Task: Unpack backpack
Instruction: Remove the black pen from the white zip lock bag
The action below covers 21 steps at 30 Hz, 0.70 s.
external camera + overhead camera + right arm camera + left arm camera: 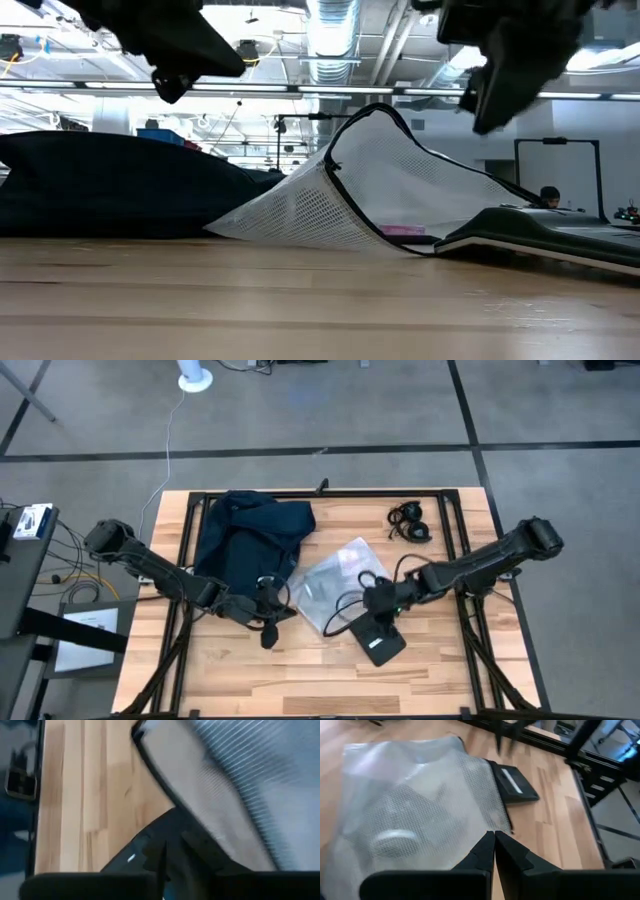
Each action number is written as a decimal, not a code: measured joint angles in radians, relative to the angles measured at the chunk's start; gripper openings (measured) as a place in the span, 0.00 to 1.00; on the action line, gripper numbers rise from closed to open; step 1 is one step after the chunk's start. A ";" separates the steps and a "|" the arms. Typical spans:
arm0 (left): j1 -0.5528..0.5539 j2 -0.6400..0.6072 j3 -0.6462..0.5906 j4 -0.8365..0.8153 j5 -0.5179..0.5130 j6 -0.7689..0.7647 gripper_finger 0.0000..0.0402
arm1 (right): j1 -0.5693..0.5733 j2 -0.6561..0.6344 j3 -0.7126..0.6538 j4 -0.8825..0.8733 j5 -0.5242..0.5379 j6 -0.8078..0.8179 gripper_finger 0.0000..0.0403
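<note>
Left gripper (268, 622) closed beside backpack (248, 535), lengthwise toward table's far edge

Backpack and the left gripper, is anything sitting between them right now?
Nothing visible does. The left gripper, fingers shut, hangs just past the backpack's near edge, with no object between. The mesh pouch lies off to the side, toward the right gripper, not in the way.

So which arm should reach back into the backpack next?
Left, I'd say. The left gripper, fingers shut and empty, sits just by the backpack; the right gripper is beyond the mesh pouch, over the black pouch.
</note>
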 joint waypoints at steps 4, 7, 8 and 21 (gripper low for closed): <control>0.040 0.000 0.000 -0.001 0.002 0.002 0.00 | 0.011 0.114 0.000 0.075 0.011 -0.035 0.25; 0.058 0.000 0.000 0.000 0.028 0.002 0.00 | -0.013 0.194 -0.001 0.115 0.064 -0.075 0.27; 0.059 0.000 0.000 -0.001 0.035 0.003 0.00 | -0.022 0.214 -0.001 0.126 0.095 -0.095 0.27; 0.029 0.000 0.000 -0.006 0.054 0.005 0.00 | -0.116 0.261 -0.004 0.192 0.326 -0.245 0.27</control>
